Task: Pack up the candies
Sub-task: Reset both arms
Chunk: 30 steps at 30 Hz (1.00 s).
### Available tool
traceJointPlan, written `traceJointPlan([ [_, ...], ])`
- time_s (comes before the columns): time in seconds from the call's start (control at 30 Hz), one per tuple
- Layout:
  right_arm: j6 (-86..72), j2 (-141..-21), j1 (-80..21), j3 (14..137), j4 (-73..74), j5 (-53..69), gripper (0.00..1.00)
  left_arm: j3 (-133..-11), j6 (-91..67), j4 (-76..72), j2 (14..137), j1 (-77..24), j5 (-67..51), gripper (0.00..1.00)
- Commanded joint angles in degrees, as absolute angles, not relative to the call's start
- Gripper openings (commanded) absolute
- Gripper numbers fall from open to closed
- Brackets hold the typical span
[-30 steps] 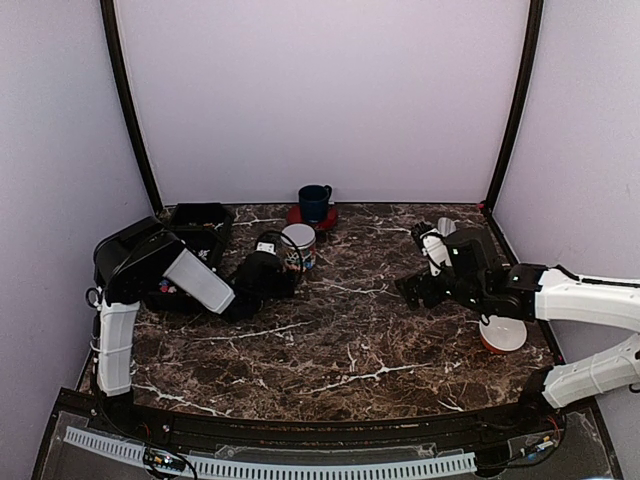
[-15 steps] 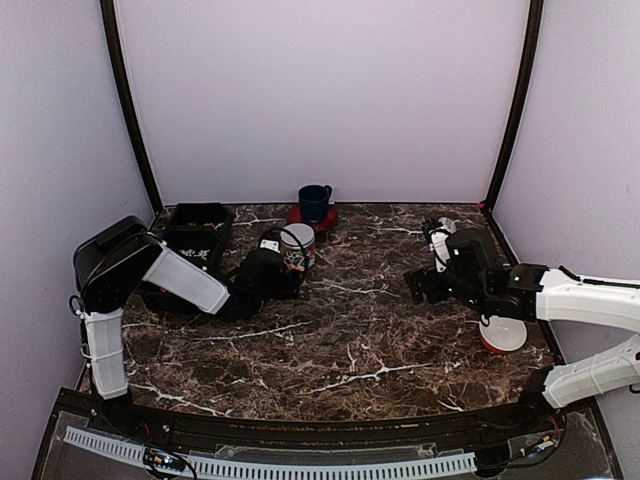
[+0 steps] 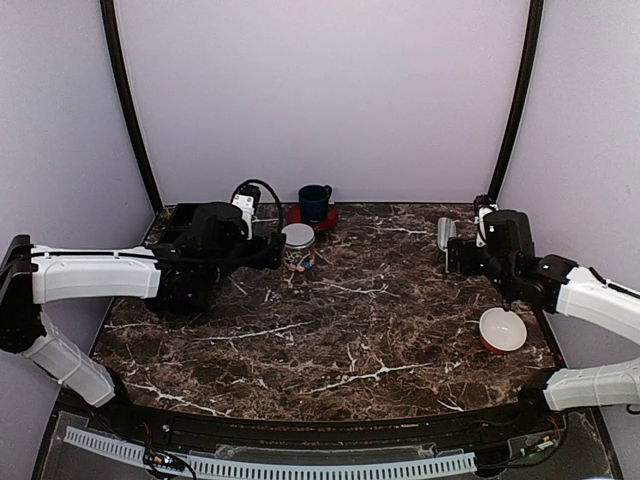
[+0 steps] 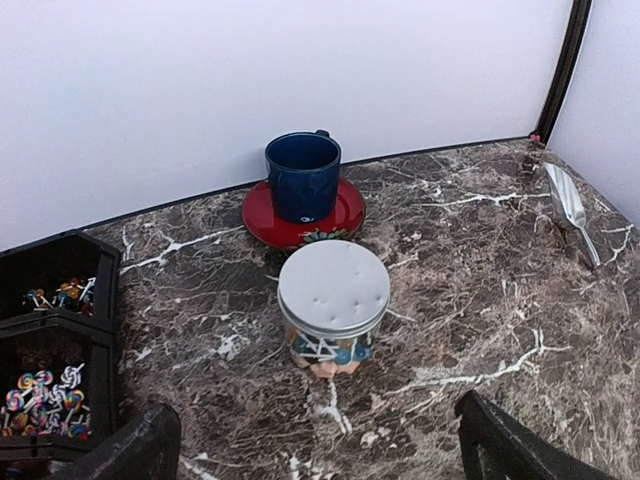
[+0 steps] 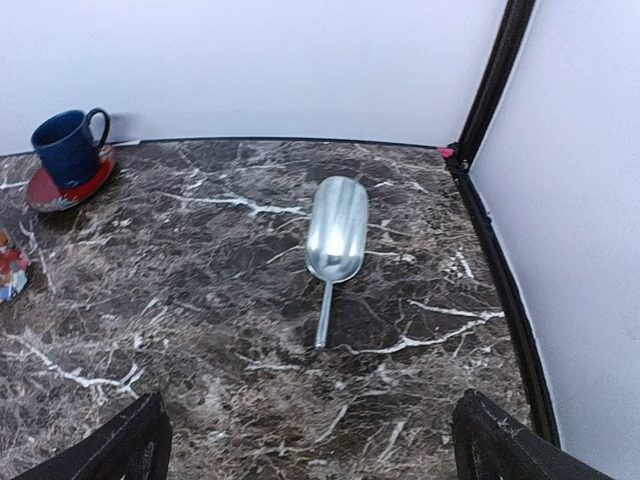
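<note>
Small multicoloured candies (image 4: pixel 42 402) lie in the compartments of a black tray (image 4: pixel 104 300) at the left. More colourful candies show through the clear jar (image 4: pixel 332 292), which stands upright under a flat silver lid. My left gripper (image 4: pixel 320 452) is open, hovering in front of the jar with nothing between its fingers. In the top view the left gripper (image 3: pixel 270 250) sits just left of the jar (image 3: pixel 298 246). A metal scoop (image 5: pixel 335 235) lies on the marble, handle toward my open right gripper (image 5: pixel 310 445), which is short of it and empty.
A blue mug on a red saucer (image 3: pixel 314 203) stands behind the jar by the back wall. A white and orange bowl (image 3: pixel 502 331) sits near the right edge. The black tray (image 3: pixel 200 210) fills the back left corner. Side walls close in both sides.
My left arm has drawn back and lifted, its gripper now left of the jar. My right gripper has moved back and right to the scoop, uncovering the bowl.
</note>
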State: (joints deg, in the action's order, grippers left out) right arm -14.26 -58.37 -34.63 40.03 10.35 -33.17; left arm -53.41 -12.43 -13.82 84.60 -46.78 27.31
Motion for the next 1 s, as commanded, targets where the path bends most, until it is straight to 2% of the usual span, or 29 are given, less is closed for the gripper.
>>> traceJointPlan([
  [0.0, -13.6, -56.0, -27.7, 40.5, 10.8, -28.1, 0.98, -50.2, -11.2, -2.1, 77.0, -43.2, 23.5, 0.99],
  [0.23, -11.3, -54.6, -16.9, 43.8, 14.0, -19.7, 0.98, -44.6, -10.3, -0.4, 62.1, -30.2, 17.0, 0.99],
  [0.5, -10.0, -50.2, -13.4, 43.8, 17.4, -21.4, 0.97, -44.1, -10.5, 10.1, 51.5, -14.8, 8.3, 0.99],
  [0.73, -12.0, -44.2, -9.7, 48.0, 25.7, -18.9, 0.98, -40.4, -10.6, 13.3, 46.2, -10.9, 5.1, 0.99],
  [0.97, -9.9, -35.3, -9.7, 44.4, 26.0, -14.8, 0.98, -35.7, -10.7, 14.1, 39.8, -10.9, 1.7, 0.99],
])
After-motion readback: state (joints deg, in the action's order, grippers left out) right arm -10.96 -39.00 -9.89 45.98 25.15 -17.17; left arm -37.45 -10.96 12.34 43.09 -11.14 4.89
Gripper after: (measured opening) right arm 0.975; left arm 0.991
